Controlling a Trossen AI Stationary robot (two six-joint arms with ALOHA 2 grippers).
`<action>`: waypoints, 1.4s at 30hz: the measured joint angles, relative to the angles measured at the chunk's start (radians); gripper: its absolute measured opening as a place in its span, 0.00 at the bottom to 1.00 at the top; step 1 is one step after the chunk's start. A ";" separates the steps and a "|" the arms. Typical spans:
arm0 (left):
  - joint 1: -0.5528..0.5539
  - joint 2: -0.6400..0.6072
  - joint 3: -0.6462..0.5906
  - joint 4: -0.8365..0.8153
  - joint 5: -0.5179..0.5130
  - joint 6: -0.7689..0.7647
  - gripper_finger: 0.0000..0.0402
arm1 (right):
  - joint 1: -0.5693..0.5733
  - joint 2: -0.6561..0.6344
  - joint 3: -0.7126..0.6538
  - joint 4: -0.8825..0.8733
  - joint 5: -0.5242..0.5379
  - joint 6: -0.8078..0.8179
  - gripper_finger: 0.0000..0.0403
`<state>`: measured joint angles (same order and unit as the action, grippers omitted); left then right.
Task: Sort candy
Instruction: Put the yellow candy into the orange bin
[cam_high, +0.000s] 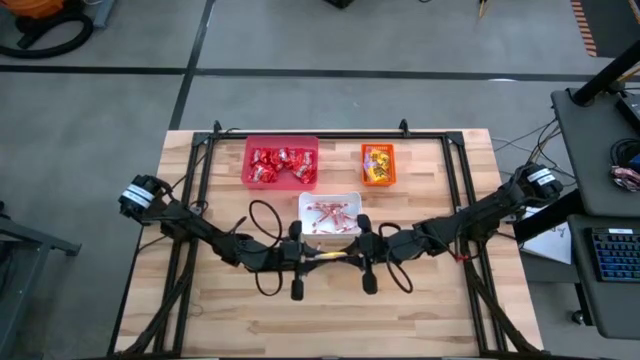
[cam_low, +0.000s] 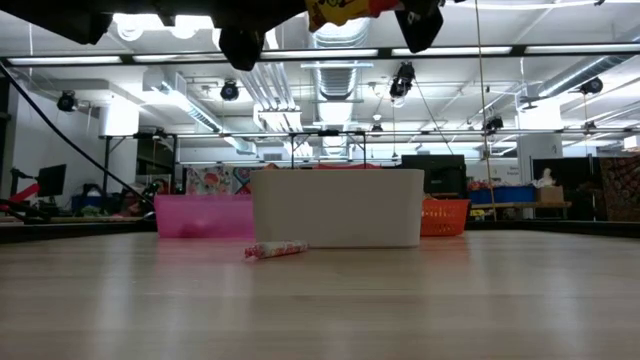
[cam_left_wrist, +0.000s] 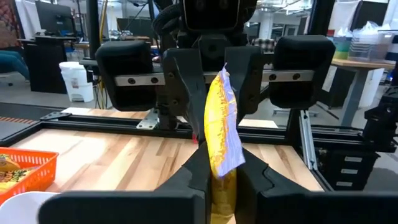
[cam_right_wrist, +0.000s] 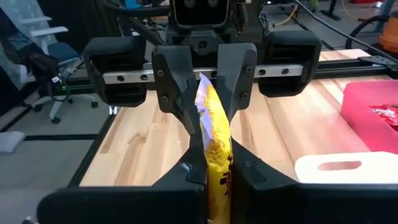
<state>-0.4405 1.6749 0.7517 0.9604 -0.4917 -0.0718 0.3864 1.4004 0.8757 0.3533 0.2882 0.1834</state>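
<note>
The left gripper and the right gripper meet tip to tip above the middle of the table, each clenched on an opposite end of one yellow packet, which hangs in the air between them. Just beyond the grippers sits the white bin with thin red-and-white sticks inside. Farther past it, the pink-red bin holds shiny red packets, and the orange bin holds yellow-orange packets. One stick lies on the table beside the white bin.
</note>
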 joint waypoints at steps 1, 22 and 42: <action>0.000 0.000 0.000 0.000 0.001 0.001 0.05 | 0.000 -0.001 0.000 0.000 0.000 0.002 0.04; -0.004 -0.257 -0.002 -0.542 -0.180 -0.074 0.22 | -0.397 -0.271 -0.001 -0.592 0.105 0.334 0.03; -0.004 -0.335 -0.003 -0.667 -0.226 -0.096 0.22 | -0.994 -0.077 -0.018 -0.628 -0.192 0.411 0.03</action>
<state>-0.4442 1.3403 0.7490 0.2937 -0.7180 -0.1676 -0.6080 1.3232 0.8574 -0.2752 0.0963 0.5946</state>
